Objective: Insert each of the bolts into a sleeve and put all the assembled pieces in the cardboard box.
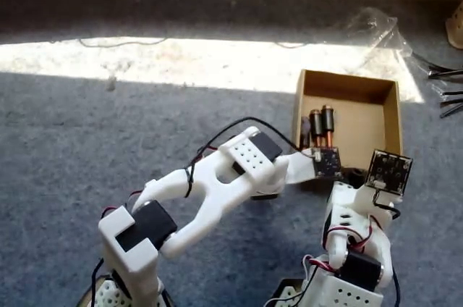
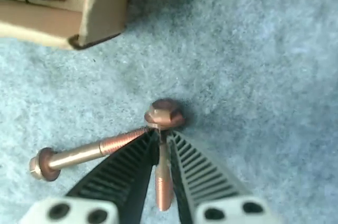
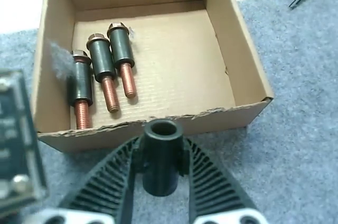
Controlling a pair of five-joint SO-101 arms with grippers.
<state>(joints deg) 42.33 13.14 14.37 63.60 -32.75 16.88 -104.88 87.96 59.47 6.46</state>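
Just outside the box's (image 3: 232, 39) near wall, the right gripper (image 3: 161, 142) clamps a sleeve (image 3: 161, 163), its bore facing that wrist. Left gripper (image 2: 163, 134) is over a bolt (image 2: 164, 114) lying lengthwise, head beyond the tips, so its threaded end likely needs swinging toward that bore. A second bolt (image 2: 84, 152) lies beside it.

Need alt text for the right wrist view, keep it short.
The right claw grips a black sleeve, open end toward the camera, just outside a cardboard box on grey carpet. Inside the box, three sleeved bolts lie side by side along one wall.
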